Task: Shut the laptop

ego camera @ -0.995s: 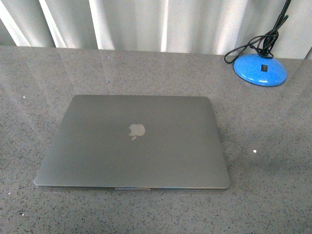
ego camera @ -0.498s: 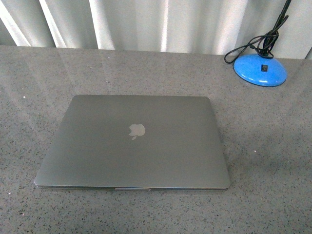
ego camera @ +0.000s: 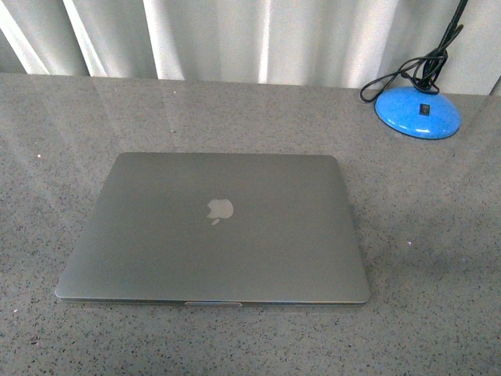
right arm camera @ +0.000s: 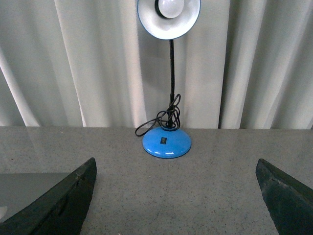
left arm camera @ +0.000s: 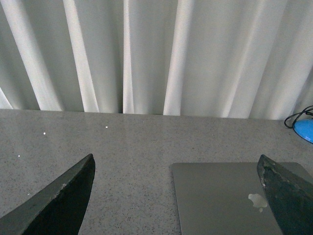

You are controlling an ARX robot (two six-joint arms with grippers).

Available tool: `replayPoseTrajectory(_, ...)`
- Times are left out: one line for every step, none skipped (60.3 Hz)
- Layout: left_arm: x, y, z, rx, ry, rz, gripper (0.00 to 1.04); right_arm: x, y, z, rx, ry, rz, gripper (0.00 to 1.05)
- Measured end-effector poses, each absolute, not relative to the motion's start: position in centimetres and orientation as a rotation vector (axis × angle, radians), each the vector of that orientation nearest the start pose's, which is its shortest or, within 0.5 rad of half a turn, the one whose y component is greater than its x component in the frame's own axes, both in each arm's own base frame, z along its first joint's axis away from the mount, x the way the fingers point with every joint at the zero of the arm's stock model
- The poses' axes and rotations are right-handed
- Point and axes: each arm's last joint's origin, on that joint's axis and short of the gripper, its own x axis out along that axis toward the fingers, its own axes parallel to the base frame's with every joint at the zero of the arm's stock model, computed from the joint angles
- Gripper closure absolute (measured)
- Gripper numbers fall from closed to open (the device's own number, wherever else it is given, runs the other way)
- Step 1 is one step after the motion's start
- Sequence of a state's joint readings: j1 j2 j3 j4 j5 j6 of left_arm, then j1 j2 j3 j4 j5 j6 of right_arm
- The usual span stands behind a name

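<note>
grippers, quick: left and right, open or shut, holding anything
Left gripper: open, fingers spread wide, holding nothing.
Right gripper: open, fingers spread wide, holding nothing.

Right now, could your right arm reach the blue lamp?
Probably yes. The right gripper is open and faces the lamp across bare table, with nothing standing between.

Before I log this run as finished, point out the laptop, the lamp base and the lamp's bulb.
laptop (ego camera: 211,235): front view, middle of the shut lid.
lamp base (right arm camera: 166,143): right wrist view, top of the blue dome.
bulb (right arm camera: 169,6): right wrist view, white globe inside the shade.
</note>
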State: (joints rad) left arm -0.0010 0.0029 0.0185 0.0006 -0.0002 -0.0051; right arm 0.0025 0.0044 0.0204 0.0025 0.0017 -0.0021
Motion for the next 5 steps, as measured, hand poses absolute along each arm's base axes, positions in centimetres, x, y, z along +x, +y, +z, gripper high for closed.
replayPoseTrajectory(9.67, -0.01, 16.96, -0.006, -0.016, -0.001, 0.07, 9.67, 0.02, 17.04, -0.002, -0.019, 0.001, 0.10)
replayPoseTrajectory(9.67, -0.01, 16.96, -0.005, -0.016, -0.001, 0.07, 9.67, 0.02, 17.04, -0.002, -0.019, 0.001, 0.10)
replayPoseTrajectory(9.67, -0.01, 16.96, -0.005, -0.016, -0.001, 0.07, 9.67, 0.02, 17.04, -0.002, -0.019, 0.001, 0.10)
replayPoseTrajectory(9.67, -0.01, 16.96, -0.005, -0.016, -0.001, 0.07, 9.67, 0.02, 17.04, -0.002, -0.019, 0.001, 0.10)
replayPoseTrajectory(9.67, -0.01, 16.96, -0.005, -0.016, -0.001, 0.07, 9.67, 0.02, 17.04, -0.002, -0.019, 0.001, 0.10)
